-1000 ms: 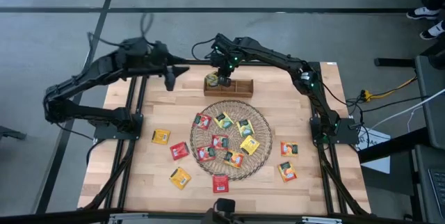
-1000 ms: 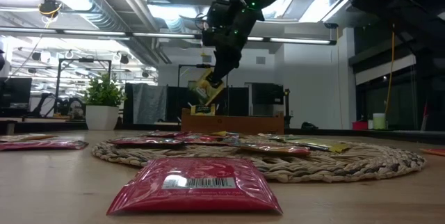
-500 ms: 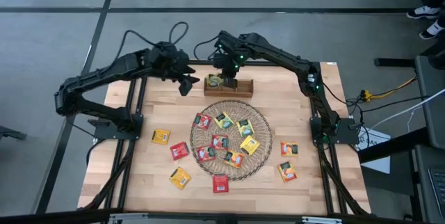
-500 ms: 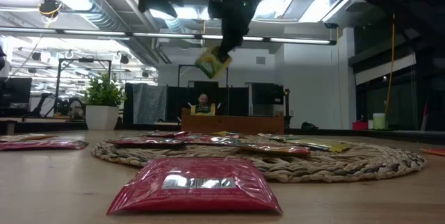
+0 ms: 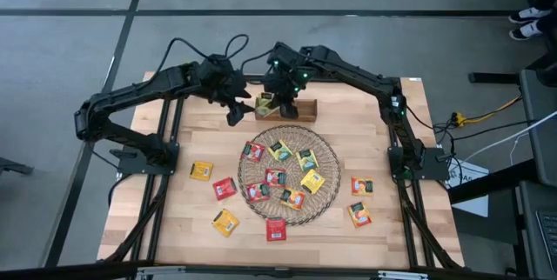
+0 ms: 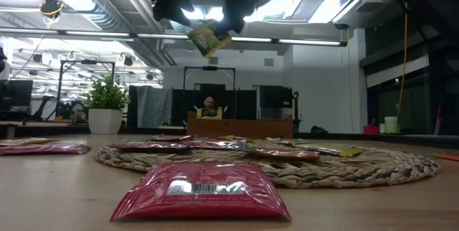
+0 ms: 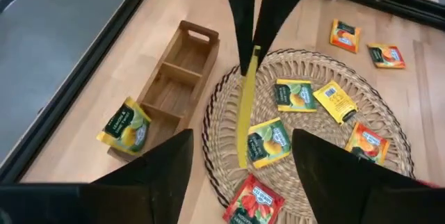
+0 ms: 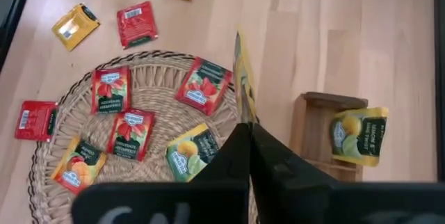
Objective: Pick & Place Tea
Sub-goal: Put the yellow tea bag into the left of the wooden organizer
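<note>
My right gripper (image 5: 277,97) is shut on a yellow tea sachet (image 6: 208,39), high over the left end of the wooden box (image 5: 294,110). My left gripper (image 5: 237,111) is open just left of it. In the left wrist view the sachet (image 7: 245,106) shows edge-on between my own spread fingers, apart from both. Another yellow sachet (image 7: 125,125) leans in the box's end compartment. Several red, yellow and orange sachets lie flat on the round wicker mat (image 5: 332,154). My right gripper pinches the yellow sachet by its upper edge (image 7: 252,53) between its two fingers. The fingers slant down from above. The sachet hangs below the fingertips (image 8: 245,123), lifted clear of box, mat and table.
Loose sachets lie on the wood left of the mat (image 5: 201,170), at its near side (image 5: 275,229) and to its right (image 5: 362,185). The box stands at the mat's far edge. A potted plant (image 6: 106,102) stands in the room behind.
My right gripper has risen from just over the box with the yellow sachet, which now hangs well clear of it. My left gripper has come down and toward the table's right, up close to the held sachet.
</note>
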Robot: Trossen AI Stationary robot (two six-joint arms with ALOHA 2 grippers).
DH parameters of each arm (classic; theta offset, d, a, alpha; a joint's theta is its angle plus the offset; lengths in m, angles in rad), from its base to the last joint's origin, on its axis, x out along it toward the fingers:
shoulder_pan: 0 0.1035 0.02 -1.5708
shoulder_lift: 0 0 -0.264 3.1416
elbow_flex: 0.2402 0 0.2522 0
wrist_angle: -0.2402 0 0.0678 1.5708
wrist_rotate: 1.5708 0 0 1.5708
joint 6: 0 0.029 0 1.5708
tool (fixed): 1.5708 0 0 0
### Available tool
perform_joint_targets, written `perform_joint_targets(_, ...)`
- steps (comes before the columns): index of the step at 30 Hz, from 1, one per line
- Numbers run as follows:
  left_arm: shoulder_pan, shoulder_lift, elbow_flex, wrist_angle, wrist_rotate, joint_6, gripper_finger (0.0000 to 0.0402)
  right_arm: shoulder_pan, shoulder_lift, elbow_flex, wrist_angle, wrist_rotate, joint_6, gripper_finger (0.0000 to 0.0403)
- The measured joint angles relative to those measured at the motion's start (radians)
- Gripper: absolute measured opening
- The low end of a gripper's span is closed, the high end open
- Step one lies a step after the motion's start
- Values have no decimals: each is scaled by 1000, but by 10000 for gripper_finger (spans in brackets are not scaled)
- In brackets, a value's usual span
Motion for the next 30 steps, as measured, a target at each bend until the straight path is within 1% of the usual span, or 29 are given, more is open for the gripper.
perform_joint_targets(7,0,0,0,-14,40,-1,213,30,0,0,26,0,-3,2)
perform_joint_targets(10,-2,0,0,-32,41,-7,212,33,0,0,29,0,3,3)
perform_joint_targets(15,-28,0,0,-51,39,-8,211,34,0,0,31,1,60,3)
perform_joint_targets(20,-55,1,0,-51,27,4,210,34,0,0,53,1,76,3)
perform_joint_targets(25,-66,8,0,-62,-24,8,206,34,-2,0,66,1,79,3)
perform_joint_targets(30,-66,8,0,-62,-29,8,201,34,-21,0,79,1,80,3)
